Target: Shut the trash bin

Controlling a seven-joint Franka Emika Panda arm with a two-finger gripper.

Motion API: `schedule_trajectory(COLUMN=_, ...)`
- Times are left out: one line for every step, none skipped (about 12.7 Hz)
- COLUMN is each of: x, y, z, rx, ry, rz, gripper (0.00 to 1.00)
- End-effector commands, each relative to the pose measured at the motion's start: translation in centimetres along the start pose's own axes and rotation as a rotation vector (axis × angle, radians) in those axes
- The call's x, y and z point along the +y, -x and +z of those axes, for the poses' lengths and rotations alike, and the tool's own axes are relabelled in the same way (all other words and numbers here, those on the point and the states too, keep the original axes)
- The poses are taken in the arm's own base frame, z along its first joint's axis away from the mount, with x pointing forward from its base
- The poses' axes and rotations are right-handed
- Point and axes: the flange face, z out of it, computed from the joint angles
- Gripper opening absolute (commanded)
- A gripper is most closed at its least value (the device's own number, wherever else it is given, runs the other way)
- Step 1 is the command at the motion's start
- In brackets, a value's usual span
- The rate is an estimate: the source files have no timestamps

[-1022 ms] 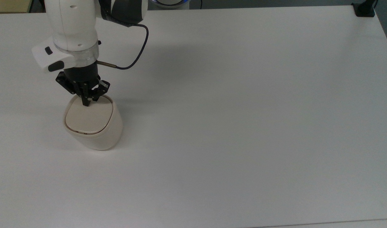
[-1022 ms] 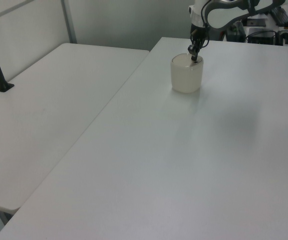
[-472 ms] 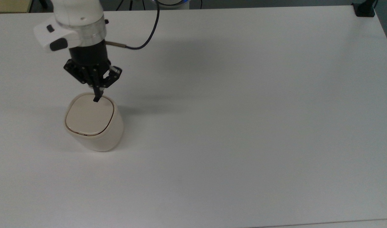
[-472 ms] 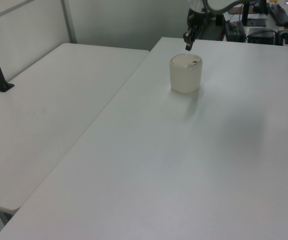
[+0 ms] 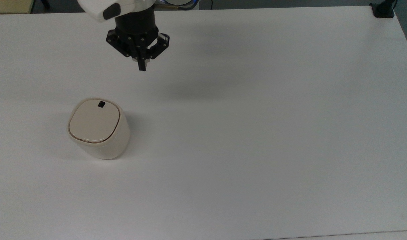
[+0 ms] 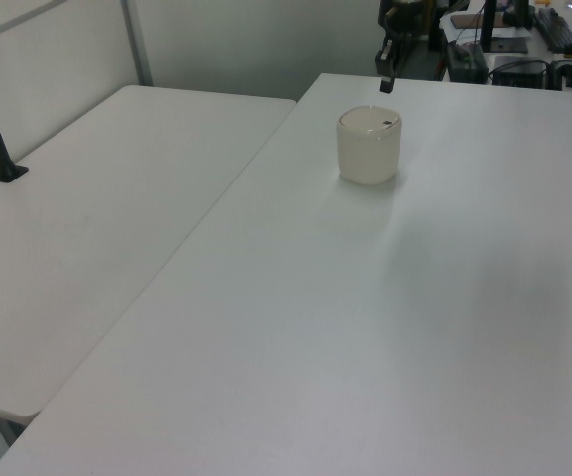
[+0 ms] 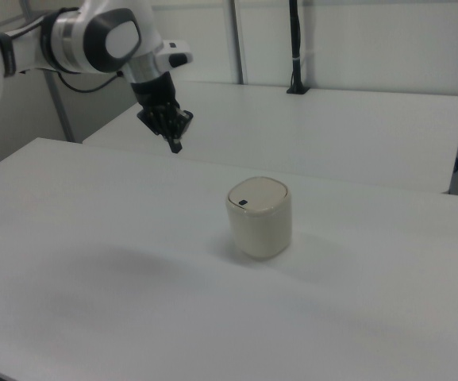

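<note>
Hovering above the tabletop [image 5: 256, 133], gripper [image 5: 142, 68] well apart from trash bin [image 5: 98, 128].
Fingers pressed together, pointing down, holding nothing; bin lid flat, black latch tab [image 5: 101, 104] showing.

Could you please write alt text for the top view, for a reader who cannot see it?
A small cream trash bin stands on a white table with its flat lid down, a small black tab near the lid's far edge. The robot's black gripper, fingers together, hangs apart from it toward the top view's upper right.

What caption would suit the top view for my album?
Lid down: the cream trash bin sits closed on the white table, pincer shut and lifted clear.
</note>
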Motion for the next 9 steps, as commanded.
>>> schedule_trajectory(x=-2.0, y=2.6, z=-2.0, rx=-0.071, ry=0.012, rz=-0.049, gripper=0.0)
schedule_trajectory(x=-2.4, y=3.3, z=-2.1, rx=-0.102, ry=0.033, rz=-0.064, gripper=0.0)
schedule_trajectory(x=-2.4, y=4.1, z=-2.9, rx=-0.111, ry=0.051, rz=-0.072, gripper=0.0)
schedule_trajectory(x=-2.4, y=4.5, z=-3.2, rx=-0.113, ry=0.051, rz=-0.073, gripper=0.04)
schedule_trajectory(x=-2.5, y=4.8, z=-3.2, rx=-0.125, ry=0.052, rz=-0.074, gripper=0.1)
schedule_trajectory(x=-2.5, y=5.1, z=-3.1, rx=-0.142, ry=0.052, rz=-0.076, gripper=0.13)
schedule_trajectory(x=-2.6, y=5.3, z=-3.0, rx=-0.16, ry=0.048, rz=-0.082, gripper=0.26)
schedule_trajectory(x=-2.6, y=5.4, z=-2.9, rx=-0.172, ry=0.045, rz=-0.093, gripper=0.51)
schedule_trajectory(x=-2.6, y=5.5, z=-3.1, rx=-0.172, ry=0.044, rz=-0.104, gripper=0.84)
